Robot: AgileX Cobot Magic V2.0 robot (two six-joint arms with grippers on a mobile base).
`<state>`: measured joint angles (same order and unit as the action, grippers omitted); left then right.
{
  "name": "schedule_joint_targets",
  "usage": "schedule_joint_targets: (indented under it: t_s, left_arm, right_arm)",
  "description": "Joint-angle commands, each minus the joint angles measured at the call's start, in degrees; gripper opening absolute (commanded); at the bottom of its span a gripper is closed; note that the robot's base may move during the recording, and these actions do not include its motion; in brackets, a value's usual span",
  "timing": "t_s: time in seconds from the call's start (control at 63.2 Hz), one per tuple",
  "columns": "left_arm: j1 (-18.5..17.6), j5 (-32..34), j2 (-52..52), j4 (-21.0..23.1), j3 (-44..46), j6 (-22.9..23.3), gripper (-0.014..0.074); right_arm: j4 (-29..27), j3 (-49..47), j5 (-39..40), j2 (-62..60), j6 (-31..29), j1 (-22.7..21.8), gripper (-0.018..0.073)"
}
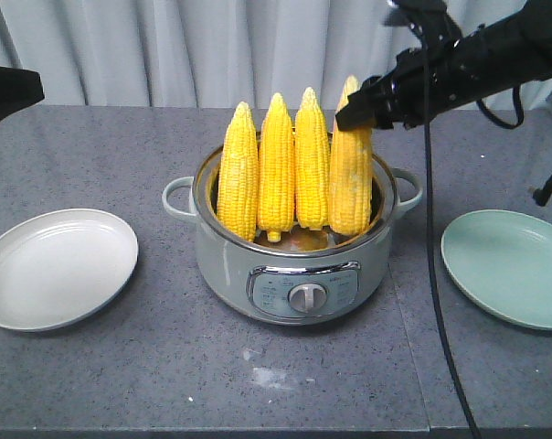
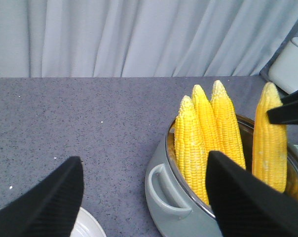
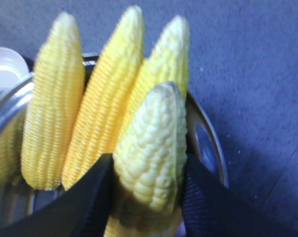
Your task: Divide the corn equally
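The left gripper (image 2: 144, 160) hangs above the grey table (image 1: 166, 366) at the far left, its two black fingers (image 2: 55, 197) spread wide apart. Below it and a little to its right lies a white plate (image 1: 57, 270). Further to its right, well apart from it, stands a pale green electric pot (image 1: 294, 265) that holds the corn (image 1: 276, 165). There are four yellow cobs standing upright side by side, with their bases inside the pot and their tips above the rim. Three of them stand just to the left of the right gripper (image 1: 354, 114), apart from it. That gripper reaches in from the upper right and pinches the rightmost cob (image 1: 351, 183) on its upper part, just under the tip. The right wrist view shows a black finger (image 3: 85, 202) pressed against each side of this cob, whose base sits in the pot. Below this gripper and to its right, a green plate (image 1: 514, 265) lies on the table.
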<state>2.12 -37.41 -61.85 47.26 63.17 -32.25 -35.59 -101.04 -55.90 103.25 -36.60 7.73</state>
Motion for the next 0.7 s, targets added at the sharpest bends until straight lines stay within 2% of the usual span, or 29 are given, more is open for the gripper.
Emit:
schedule_joint_targets:
  t_s: [0.0,0.206,0.396,0.522,0.602,0.681]
  left_arm:
    - [-0.06,1.89,0.57,2.22,1.95,-0.21,0.0513]
    - [-0.06,0.06,0.57,2.26,1.95,-0.11,0.0513]
    - [-1.21,-0.65,-0.51,4.42,3.55,0.8,0.0512]
    - [-4.86,-1.3,-4.54,4.21,10.51,3.47,0.0487]
    - [-6.84,-2.22,-8.0,3.46,16.49,4.54,0.0468]
    - [-8.64,-3.04,-11.93,0.76,22.81,7.19,0.0453]
  right_arm:
    - [-3.38,-4.49,2.62,-6.83,-1.0,-0.34,-0.0009]
    - [-2.06,-9.69,2.8,-17.16,-0.54,-1.52,-0.0008]
    - [-0.26,-9.7,2.88,-27.91,0.37,-8.64,-0.0006]
    - [2.88,-9.7,2.87,-32.01,2.61,-12.6,-0.0006]
    - [6.28,-9.7,2.87,-32.98,4.74,-13.01,-0.0006]
    - [8.81,-9.7,2.87,-33.4,7.01,-13.01,-0.0005]
